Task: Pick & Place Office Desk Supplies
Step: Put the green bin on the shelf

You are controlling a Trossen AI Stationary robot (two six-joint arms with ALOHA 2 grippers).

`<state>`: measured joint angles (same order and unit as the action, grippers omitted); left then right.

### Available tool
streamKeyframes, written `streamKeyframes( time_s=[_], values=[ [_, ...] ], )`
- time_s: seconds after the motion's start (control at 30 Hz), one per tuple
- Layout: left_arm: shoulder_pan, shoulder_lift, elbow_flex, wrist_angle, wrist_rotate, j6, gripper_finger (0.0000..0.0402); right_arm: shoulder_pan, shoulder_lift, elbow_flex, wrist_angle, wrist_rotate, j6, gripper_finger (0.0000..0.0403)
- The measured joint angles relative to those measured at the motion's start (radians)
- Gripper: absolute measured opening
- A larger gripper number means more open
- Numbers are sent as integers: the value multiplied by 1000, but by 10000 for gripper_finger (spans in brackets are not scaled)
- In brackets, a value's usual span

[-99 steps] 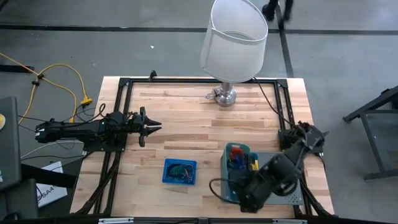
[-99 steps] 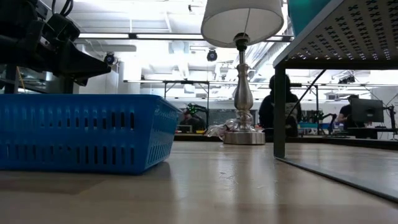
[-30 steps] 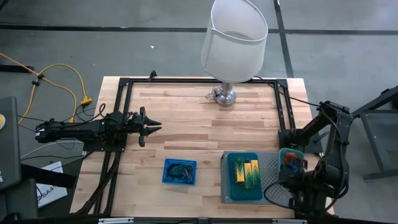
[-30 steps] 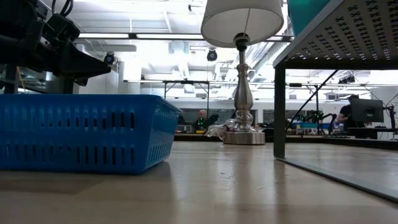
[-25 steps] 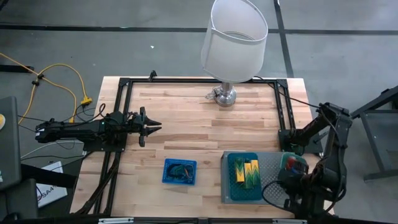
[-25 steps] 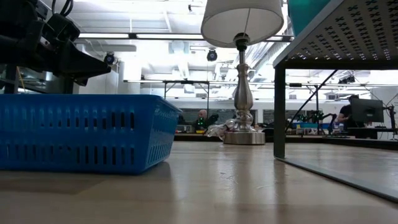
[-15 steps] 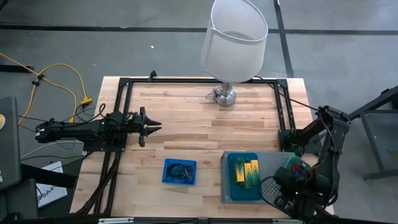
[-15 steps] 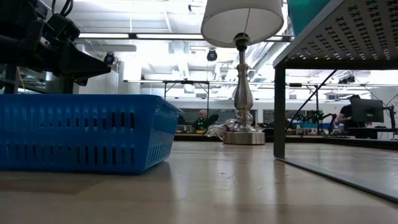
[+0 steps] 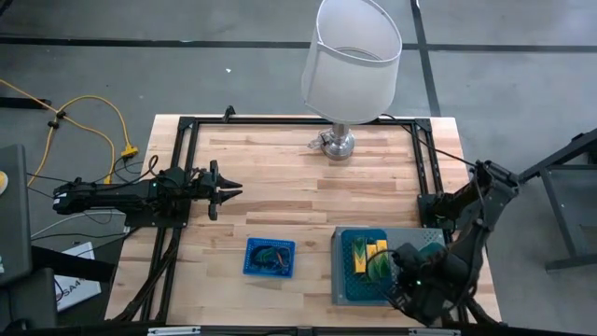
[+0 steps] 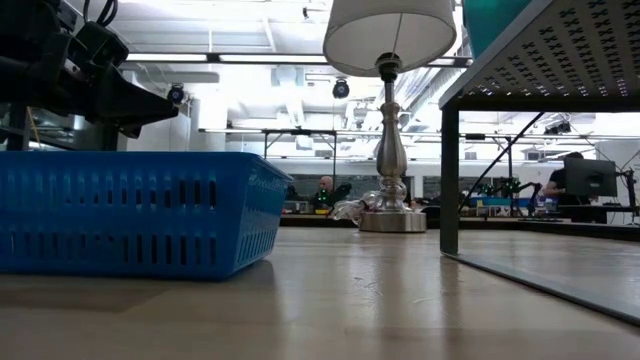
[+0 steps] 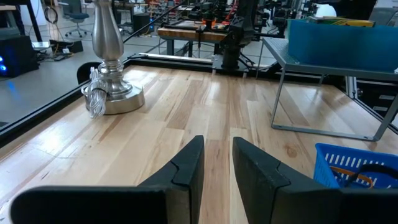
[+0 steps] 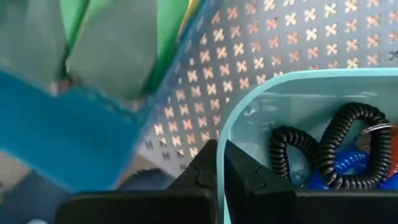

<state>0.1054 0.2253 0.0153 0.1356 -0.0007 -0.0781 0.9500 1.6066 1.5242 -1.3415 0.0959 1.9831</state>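
On the near right part of the wooden table (image 9: pixel 280 177), the right gripper (image 12: pixel 219 163) sits above the grey perforated stand (image 9: pixel 346 289), with its arm covering much of that stand in the high view. Its two fingers are pinched onto the rim of a light teal bin (image 12: pixel 298 93), one finger on each side of the wall. Inside this bin lie black coiled loops (image 12: pixel 348 143) and a blue coiled loop (image 12: pixel 339 177). Beside it on the stand is a darker teal tray (image 9: pixel 353 252) holding yellow-and-green blocks (image 9: pixel 377 248); in the right wrist view these appear as blurred green shapes. Left of the stand, a blue basket (image 9: pixel 270 257) rests on the table and contains dark and coloured small items that cannot be identified. The left gripper (image 9: pixel 227 190) waits at the left side of the table, well apart from the basket and stand, raised above the surface; its fingers (image 11: pixel 186 171) stand with a narrow gap and hold nothing. A lamp (image 9: pixel 350 65) with a white shade and chrome base stands at the far edge of the table. Across the low view, people are seated at desks in the room behind.
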Motion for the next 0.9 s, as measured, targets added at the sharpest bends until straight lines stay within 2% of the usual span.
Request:
streamKeyframes(
  time_s=[0.27,0.53,0.9],
  values=[
    [0,0,0,0,0,0,79,-76,0,1,-37,-25,72,2],
    [0,0,0,0,0,0,79,-95,0,1,-48,-54,165,2],
    [0,0,0,0,0,0,79,-153,4,1,-95,-31,239,2]
  ],
)
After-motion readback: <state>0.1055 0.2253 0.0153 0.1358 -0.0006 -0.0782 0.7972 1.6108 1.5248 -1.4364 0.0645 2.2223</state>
